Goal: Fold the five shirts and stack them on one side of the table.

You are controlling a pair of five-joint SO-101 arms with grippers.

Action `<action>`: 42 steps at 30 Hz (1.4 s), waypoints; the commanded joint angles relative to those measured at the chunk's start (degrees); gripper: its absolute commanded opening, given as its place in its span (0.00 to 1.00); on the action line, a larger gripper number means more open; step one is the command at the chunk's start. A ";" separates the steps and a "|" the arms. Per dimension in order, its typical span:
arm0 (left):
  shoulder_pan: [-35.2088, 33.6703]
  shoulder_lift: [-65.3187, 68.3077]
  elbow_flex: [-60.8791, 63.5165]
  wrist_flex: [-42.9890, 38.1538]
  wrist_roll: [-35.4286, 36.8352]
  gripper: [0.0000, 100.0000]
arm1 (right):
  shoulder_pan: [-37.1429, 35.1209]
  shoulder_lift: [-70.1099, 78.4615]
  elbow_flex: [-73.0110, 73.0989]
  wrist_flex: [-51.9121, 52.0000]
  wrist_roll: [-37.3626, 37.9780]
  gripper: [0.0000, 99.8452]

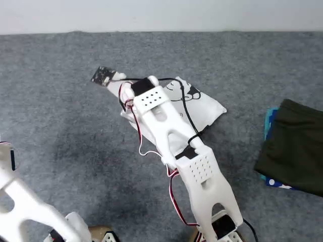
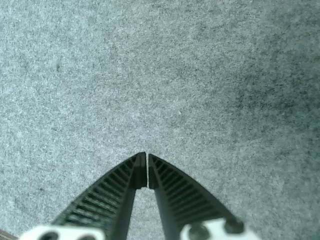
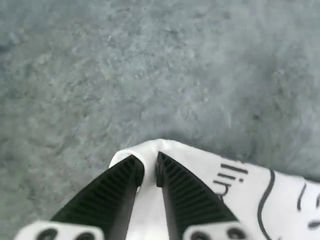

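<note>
The right gripper (image 3: 149, 167) is pinching a folded edge of the white shirt (image 3: 235, 187), its fingers (image 3: 120, 185) closing narrowly on the fabric. The left gripper (image 2: 147, 164) is hovering over bare cover with its tips pressing together on nothing. In the high view, the white shirt (image 1: 204, 108) is lying folded near the centre under the right arm (image 1: 169, 128). At 3 o'clock a folded dark green shirt (image 1: 295, 146) is sitting on a blue shirt (image 1: 270, 123). The left arm (image 1: 25, 206) is resting at 7 o'clock. The grey felt-like table cover (image 1: 60, 106) is spreading everywhere, and a pale wall (image 1: 161, 15) is running along 12 o'clock.
</note>
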 commanded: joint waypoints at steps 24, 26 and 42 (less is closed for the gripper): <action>0.00 -1.67 -2.51 1.32 -0.35 0.01 | 5.41 0.04 -28.92 24.13 -27.25 0.22; 0.00 -1.67 -2.51 1.41 -0.35 0.01 | 4.70 0.13 -28.40 24.13 -27.25 0.22; 0.00 -1.67 -2.51 1.32 -0.35 0.01 | 9.45 -3.03 -27.34 24.48 -48.79 0.22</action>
